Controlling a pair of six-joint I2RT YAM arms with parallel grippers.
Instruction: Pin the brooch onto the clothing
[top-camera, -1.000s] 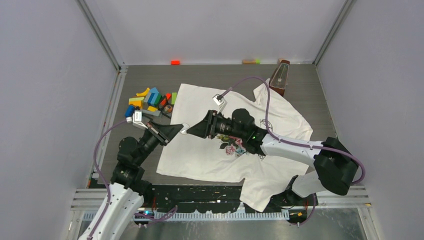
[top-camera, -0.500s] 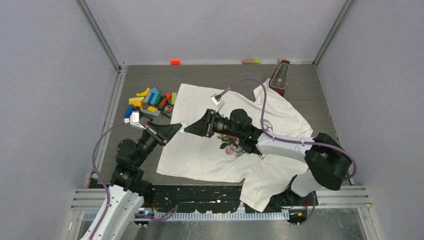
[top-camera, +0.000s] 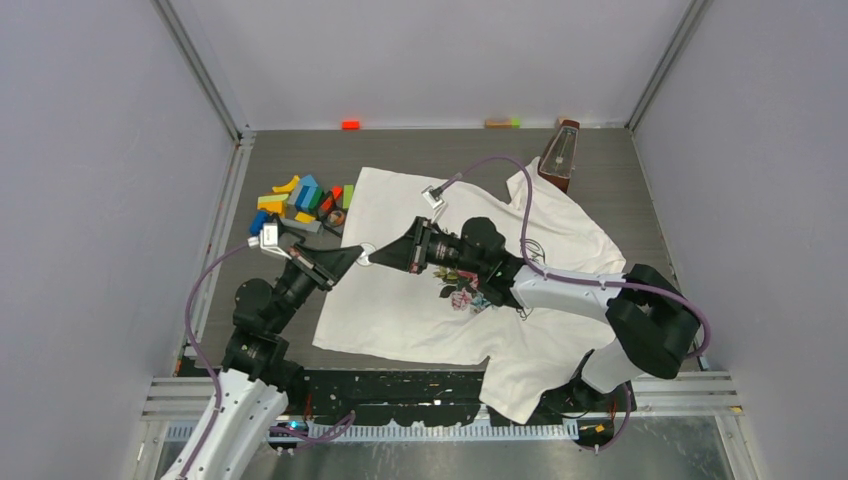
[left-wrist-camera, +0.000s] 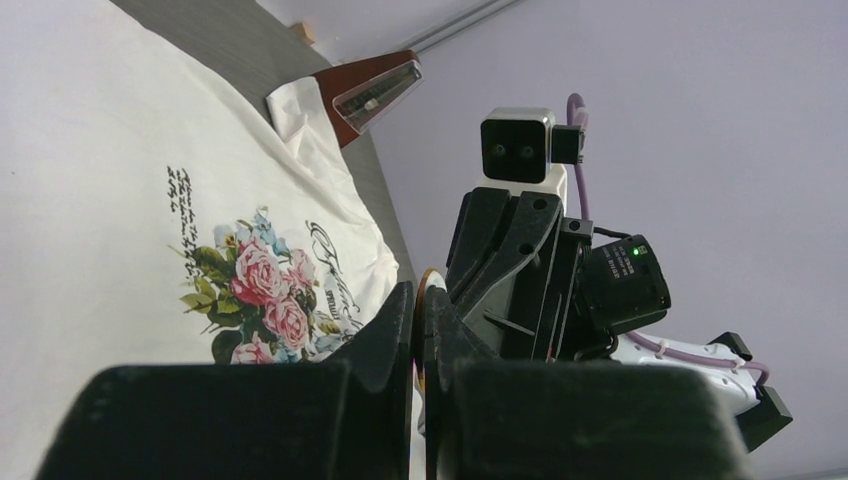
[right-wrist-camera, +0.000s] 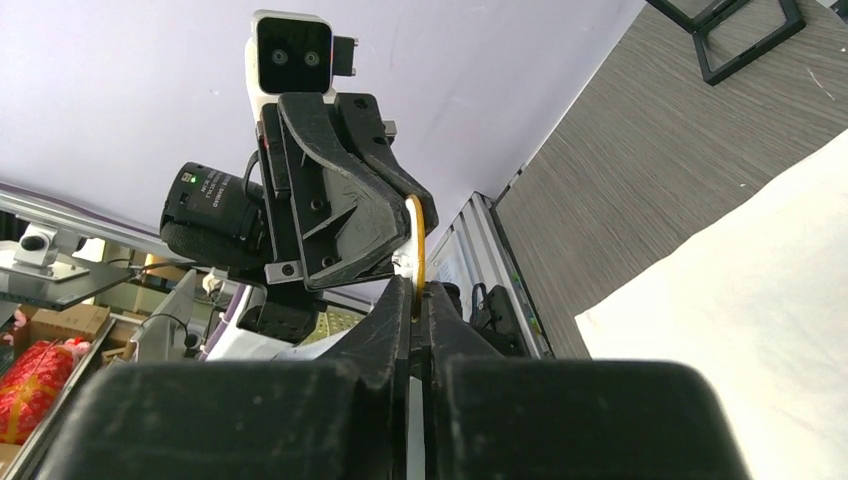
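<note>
Right at their tips, the left gripper (top-camera: 356, 259) and right gripper (top-camera: 377, 257) both pinch the gold brooch (top-camera: 366, 254) over the white T-shirt (top-camera: 400, 305), with toy blocks (top-camera: 300, 198) beyond the left one.

The brooch (right-wrist-camera: 419, 250) mostly in view between left gripper (top-camera: 350, 260) and right gripper (top-camera: 388, 258), 1 gold edge visible.

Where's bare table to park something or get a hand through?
Free: table strip between T-shirt and back wall, left of the metronome; patch right of the shirt's sleeve. Crowded: toy blocks far left; left gripper and right gripper meet on the brooch.
</note>
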